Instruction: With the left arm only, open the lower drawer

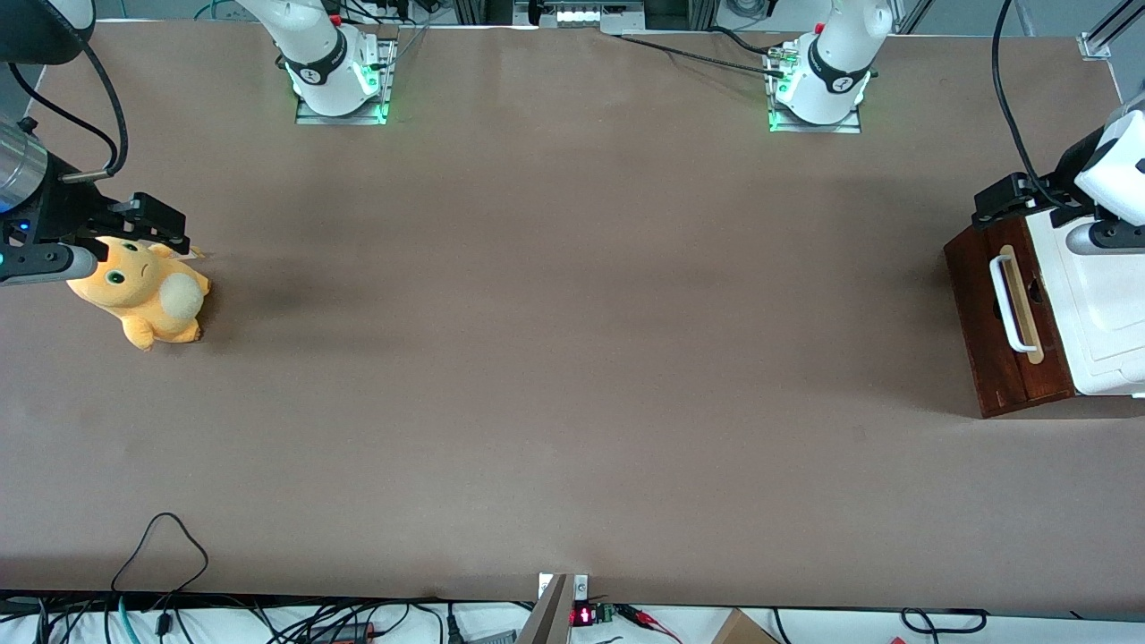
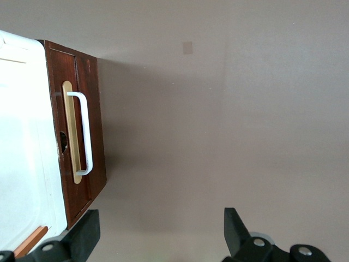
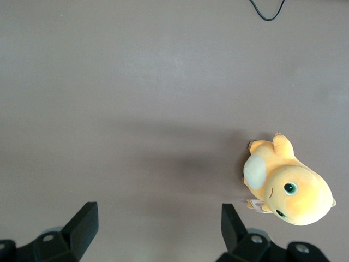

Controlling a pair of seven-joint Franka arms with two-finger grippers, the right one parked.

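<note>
The lower drawer (image 1: 1002,331) shows its dark red-brown front (image 2: 82,131) at the working arm's end of the table. A white U-shaped handle (image 1: 1007,302) (image 2: 86,131) sits on a pale wood strip, and the drawer lies under a white box-like top (image 1: 1096,313). The front sits close against the cabinet body. My left gripper (image 1: 1011,201) hovers above the drawer's corner that is farther from the front camera. It is open (image 2: 161,234), with only bare table between its black fingers (image 2: 87,234). It touches neither the handle nor the front.
A yellow plush toy (image 1: 143,295) (image 3: 286,188) lies at the parked arm's end of the table. Brown table surface (image 1: 572,358) spreads in front of the drawer. Black cables (image 1: 161,555) trail along the table edge nearest the front camera.
</note>
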